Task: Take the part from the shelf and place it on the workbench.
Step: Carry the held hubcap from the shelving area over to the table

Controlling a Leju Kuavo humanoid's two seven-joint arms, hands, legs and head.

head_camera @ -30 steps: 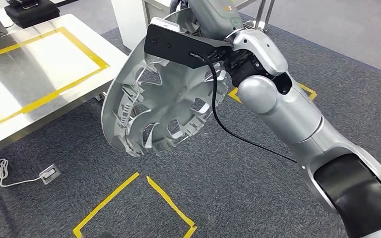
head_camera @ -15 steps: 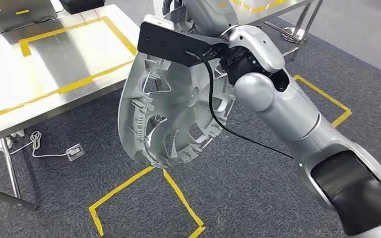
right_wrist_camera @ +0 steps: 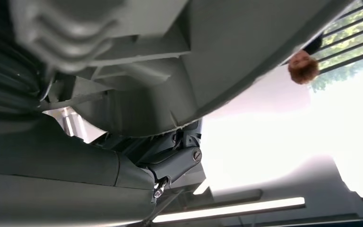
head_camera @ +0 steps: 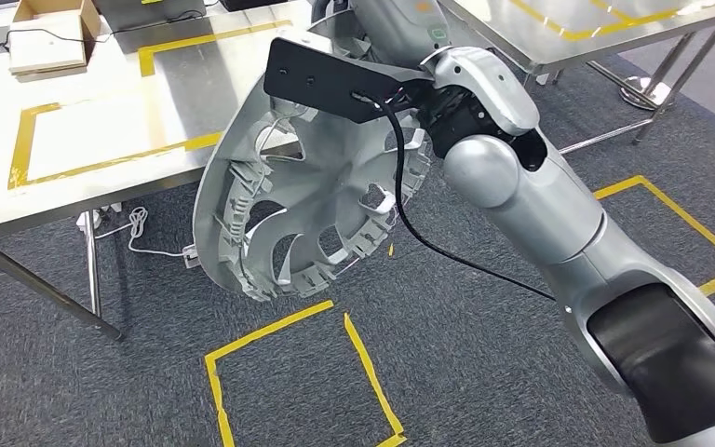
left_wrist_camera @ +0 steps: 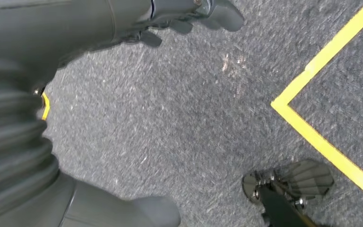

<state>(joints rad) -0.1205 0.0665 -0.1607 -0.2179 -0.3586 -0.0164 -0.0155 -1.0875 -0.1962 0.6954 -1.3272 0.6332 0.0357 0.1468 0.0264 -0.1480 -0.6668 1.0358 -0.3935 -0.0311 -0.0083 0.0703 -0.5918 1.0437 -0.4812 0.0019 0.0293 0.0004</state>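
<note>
The right hand grips the part, a grey wheel cover, at its upper rim; the wrist view shows fingers pressed against the underside of the rim. The part hangs tilted off the raised right arm, ribbed inner face toward the head camera, its upper edge overlapping the near edge of the surface and its lower edge above open carpet. None of it rests on the surface. A black bracket and a cable cross the part's top. On the surface, yellow tape frames a bare rectangle left of the part; a box sits at the far corner. A second table stands to the right, with carpet between the two. The left hand hangs over the carpet, fingers loosely apart, grasping nothing.
</note>
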